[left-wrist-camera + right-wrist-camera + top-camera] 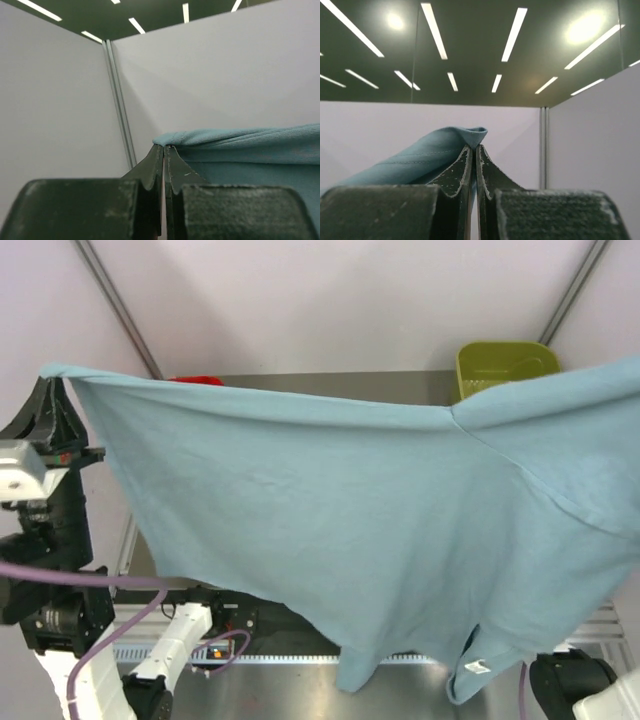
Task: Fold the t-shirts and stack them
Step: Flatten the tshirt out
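Observation:
A grey-blue t-shirt (340,510) hangs spread wide in the air across the top view, hiding most of the table. My left gripper (48,375) is raised at the far left, shut on the shirt's left corner (172,137). The right gripper (473,146) is out of the top view past the right edge; its wrist view shows it shut on the other corner of the t-shirt (445,145). A bright red bin (195,380) peeks just above the held shirt's top edge at the back left, mostly hidden.
An olive-green basket (503,365) stands at the back right, half hidden by the cloth. White enclosure walls (330,300) stand behind. The arms' bases (170,650) and a metal table edge (260,655) show below the shirt's hem.

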Robot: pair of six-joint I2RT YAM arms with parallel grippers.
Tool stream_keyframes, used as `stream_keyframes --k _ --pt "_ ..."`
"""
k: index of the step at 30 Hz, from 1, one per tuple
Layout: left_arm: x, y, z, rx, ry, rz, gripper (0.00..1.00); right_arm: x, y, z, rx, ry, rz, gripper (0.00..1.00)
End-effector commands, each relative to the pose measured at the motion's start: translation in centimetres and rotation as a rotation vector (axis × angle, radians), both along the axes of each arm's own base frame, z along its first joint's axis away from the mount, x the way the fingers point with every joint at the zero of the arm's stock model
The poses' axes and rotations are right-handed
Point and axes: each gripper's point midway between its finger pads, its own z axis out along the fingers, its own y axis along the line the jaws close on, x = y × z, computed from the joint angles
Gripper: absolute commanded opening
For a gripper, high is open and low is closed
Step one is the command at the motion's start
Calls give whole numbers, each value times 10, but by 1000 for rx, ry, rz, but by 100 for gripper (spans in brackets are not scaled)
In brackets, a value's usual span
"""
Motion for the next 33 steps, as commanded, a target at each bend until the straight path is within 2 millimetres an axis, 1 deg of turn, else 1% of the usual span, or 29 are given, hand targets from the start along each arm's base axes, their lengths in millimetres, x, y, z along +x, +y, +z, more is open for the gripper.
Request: stream_keyframes --k 1,2,3,4,5,6,7,8,9,10,11,13,14,16,17,19,20,21,22,23,24,25,26,27,28,29,30,31,33 --pt "57 9 -33 22 143 88 0 72 -5 -24 9 129 -51 0" --pt "78 5 -55 51 213 81 0 83 -5 -29 4 144 -50 0" --pt "89 2 -67 67 248 72 0 110 -3 -46 -9 208 -50 0" --pt "99 -3 -79 83 281 51 0 121 -2 -54 -17 235 -50 0" --pt "118 -5 -103 92 346 45 0 134 -1 -62 -25 263 -48 0" --pt "127 -6 -116 94 381 43 0 161 0 -82 -35 328 -49 0" --pt "137 -7 -128 100 413 39 0 173 0 -92 -38 356 -52 0" --pt "156 -8 -154 105 480 38 0 186 0 -99 -40 374 -56 0" --pt "164 -8 -163 107 498 43 0 212 1 -119 -48 435 -55 0" --pt "174 -8 -173 108 521 44 0 226 1 -129 -48 465 -54 0" --pt "193 -8 -198 118 582 53 0 251 2 -141 -51 503 -54 0" --pt "212 -8 -216 130 617 60 0 285 3 -164 -47 572 -44 0" --pt "230 -10 -236 147 673 59 0 315 9 -182 -66 627 -17 0" --pt "247 -12 -252 165 701 56 0 346 16 -200 -77 677 6 0" --pt "263 -13 -272 173 748 54 0 378 20 -223 -89 741 17 0" --pt "278 -14 -292 191 787 52 0 406 32 -245 -130 792 34 0" --pt "294 -16 -313 201 830 46 0 434 39 -273 -156 854 44 0" --pt "301 -16 -323 208 850 46 0 446 50 -288 -203 881 50 0" --pt "317 -15 -347 213 906 54 0 458 55 -305 -223 914 51 0" --pt "324 -15 -358 209 931 59 0 479 62 -337 -248 973 61 0" --pt "332 -14 -367 207 955 64 0 489 68 -354 -276 1001 63 0" --pt "349 -11 -383 200 981 84 0 499 70 -371 -287 1032 62 0" --pt "356 -9 -392 197 1004 98 0 517 75 -404 -300 1097 68 0" --pt "363 -7 -402 190 1031 110 0 526 77 -412 -317 1110 64 0" --pt "374 -5 -422 184 1076 124 0 534 77 -424 -323 1135 58 0" --pt "383 -3 -418 169 1068 139 0 548 78 -453 -330 1191 55 0" --pt "386 -1 -428 171 1102 150 0 555 79 -450 -334 1184 46 0" --pt "393 1 -443 170 1133 160 0 562 79 -457 -334 1198 37 0" --pt "403 7 -444 149 1131 183 0 581 79 -468 -322 1218 29 0"
